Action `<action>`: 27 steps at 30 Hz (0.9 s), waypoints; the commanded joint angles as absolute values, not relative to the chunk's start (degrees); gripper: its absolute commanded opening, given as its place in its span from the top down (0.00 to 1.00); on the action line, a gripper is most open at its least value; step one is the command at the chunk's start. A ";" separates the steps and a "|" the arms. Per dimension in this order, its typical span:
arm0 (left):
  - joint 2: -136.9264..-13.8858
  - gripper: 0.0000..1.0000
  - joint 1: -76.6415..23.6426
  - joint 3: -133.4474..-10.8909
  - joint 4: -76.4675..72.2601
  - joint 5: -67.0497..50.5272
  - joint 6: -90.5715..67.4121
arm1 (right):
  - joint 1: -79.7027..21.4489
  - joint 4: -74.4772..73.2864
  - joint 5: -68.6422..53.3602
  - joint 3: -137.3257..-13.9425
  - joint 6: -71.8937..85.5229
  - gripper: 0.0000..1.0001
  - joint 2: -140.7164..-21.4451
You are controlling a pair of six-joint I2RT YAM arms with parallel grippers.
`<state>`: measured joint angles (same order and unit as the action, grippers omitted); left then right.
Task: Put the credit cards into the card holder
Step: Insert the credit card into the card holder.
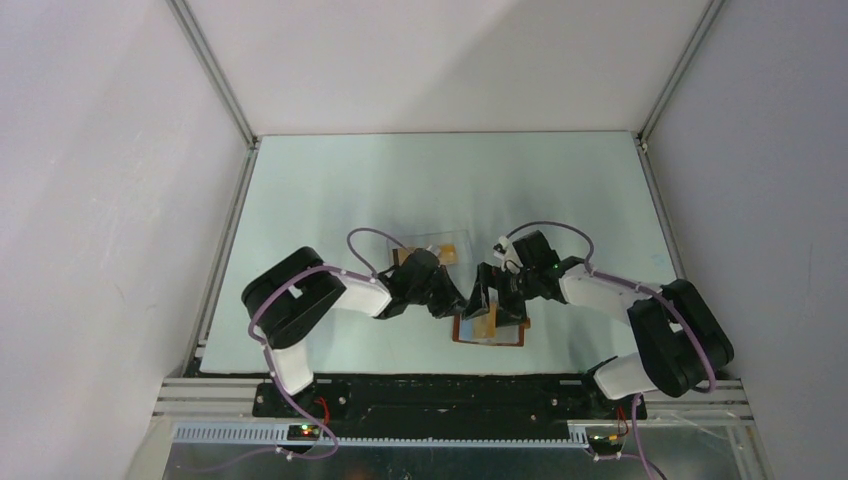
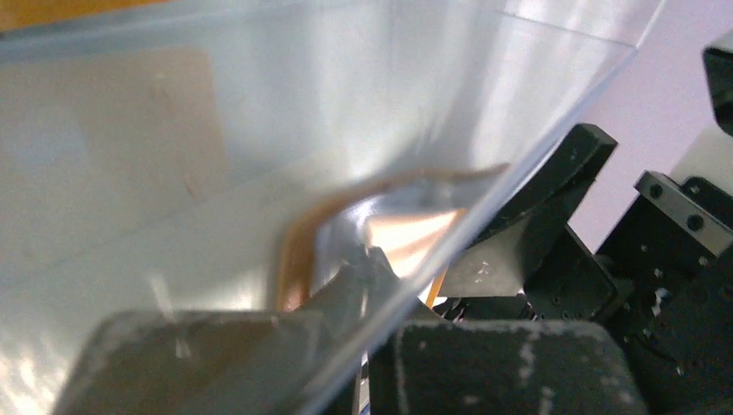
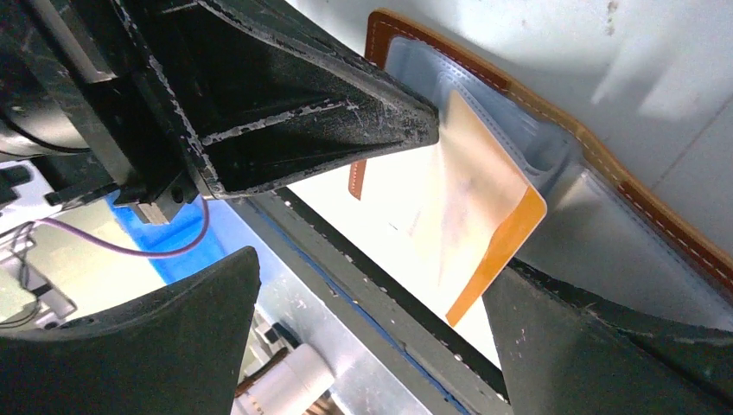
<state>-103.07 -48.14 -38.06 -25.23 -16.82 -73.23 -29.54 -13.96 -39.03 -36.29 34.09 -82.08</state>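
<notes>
One credit card looks partway into the card holder, pinched by my left gripper; my right gripper is spread wide; others lie in the clear box.

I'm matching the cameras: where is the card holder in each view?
Top external: holder low centre.
Left wrist: not clearly in it.
Right wrist: upper right, open, a card over it.
Shared landmark: left gripper, its tip at the card in the right wrist view.

Pale green table between plain white walls
</notes>
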 commanded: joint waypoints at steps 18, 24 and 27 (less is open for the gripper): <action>-92.02 0.87 -48.39 -42.40 -5.72 -13.36 -64.34 | -31.09 -31.93 -24.85 -45.35 25.40 0.21 -78.48; -86.67 0.69 -47.74 -43.92 6.02 -9.11 -60.62 | -31.00 -28.49 -27.88 -45.35 26.78 0.45 -81.99; -86.45 0.66 -46.54 -42.11 7.06 -9.97 -60.51 | -31.20 -26.00 -29.29 -45.35 27.66 0.58 -84.05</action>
<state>-87.68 -47.94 -42.52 0.84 -11.97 -63.33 -31.27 -29.65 -27.11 -43.72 26.50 -81.62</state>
